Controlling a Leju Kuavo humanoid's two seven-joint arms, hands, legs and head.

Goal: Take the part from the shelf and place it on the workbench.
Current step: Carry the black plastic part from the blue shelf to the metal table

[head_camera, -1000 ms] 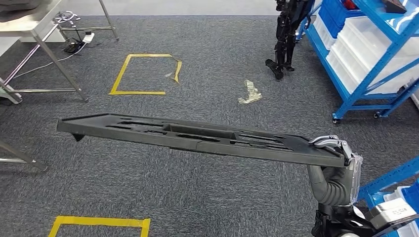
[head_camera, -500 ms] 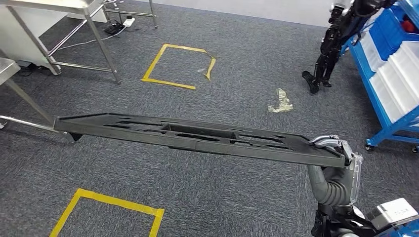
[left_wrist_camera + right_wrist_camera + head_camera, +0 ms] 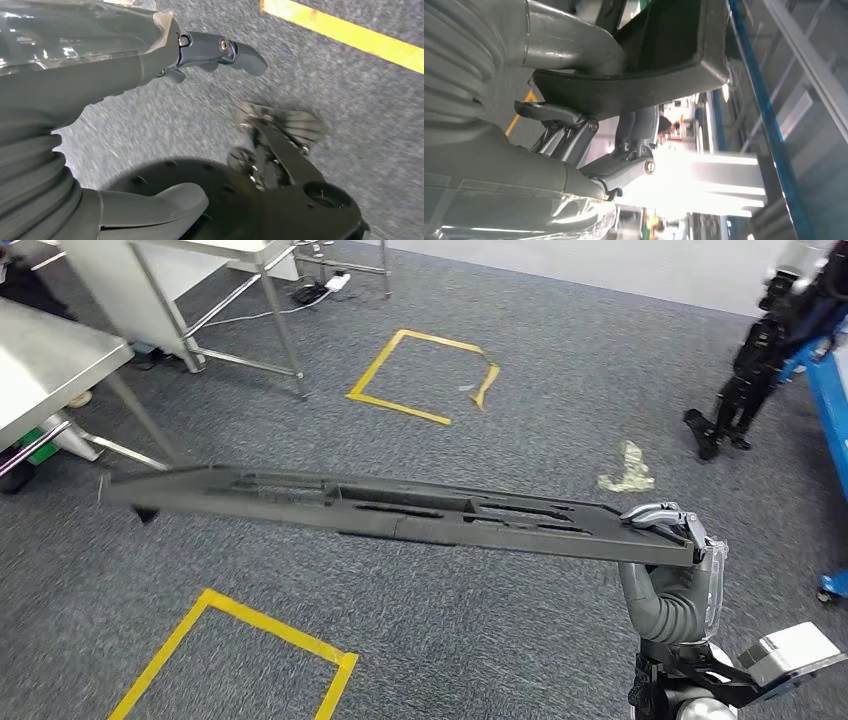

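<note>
Right hand [image 3: 672,540], at the frame's lower right, is gripping my long black part [image 3: 400,512] by its end, stretching it leftward above grey carpet [image 3: 560,380]; left hand [image 3: 150,65] is hanging loose, fingers apart.

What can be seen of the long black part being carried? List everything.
The long black part is a flat, narrow panel, matt and dark, plastic or foam by its look, with long slots and a recessed middle section cut into its top. It hangs roughly level above the grey carpet, reaching leftward toward the steel workbench. The right hand grips its right end, fingers over the top face; nothing else touches it.
</note>
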